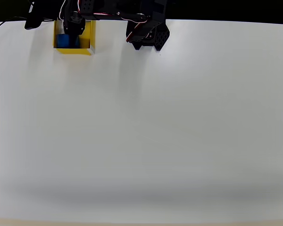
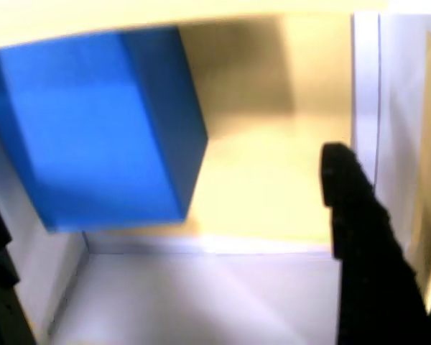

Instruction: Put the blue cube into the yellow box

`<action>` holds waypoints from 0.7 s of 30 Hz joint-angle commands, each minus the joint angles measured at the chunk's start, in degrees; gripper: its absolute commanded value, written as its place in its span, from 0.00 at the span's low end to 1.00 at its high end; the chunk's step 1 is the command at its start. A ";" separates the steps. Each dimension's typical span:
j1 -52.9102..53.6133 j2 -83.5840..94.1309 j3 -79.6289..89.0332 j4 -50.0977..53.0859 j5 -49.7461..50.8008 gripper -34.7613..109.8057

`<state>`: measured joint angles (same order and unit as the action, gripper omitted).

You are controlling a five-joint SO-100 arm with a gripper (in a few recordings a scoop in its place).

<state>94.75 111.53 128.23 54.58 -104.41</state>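
In the overhead view's upper left, the black arm covers the upper part of the yellow box [image 1: 88, 41] and much of the blue cube [image 1: 62, 41]. In the wrist view, the cube [image 2: 100, 129] is blurred, cut off at the left edge; the gripper's fingers [image 2: 363, 251] run off the bottom.

Blue cube [image 2: 100, 129], yellow box [image 1: 88, 40] (white-edged), blk pincer [image 2: 172, 237].

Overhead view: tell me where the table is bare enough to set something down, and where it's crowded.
Nearly the whole white table is bare: everything below the yellow box and the arm's base, across to the right edge. The crowded part is the top-left strip, where the gripper hangs over the box with the blue cube inside.
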 commanded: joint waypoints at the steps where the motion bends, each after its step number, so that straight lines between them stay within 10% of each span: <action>1: -0.26 7.65 -11.43 10.72 -3.16 0.52; 8: -1.76 10.02 -24.35 28.48 -7.56 0.44; 21: -20.39 12.48 -25.31 16.61 5.45 0.41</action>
<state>81.30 117.60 108.37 73.39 -101.87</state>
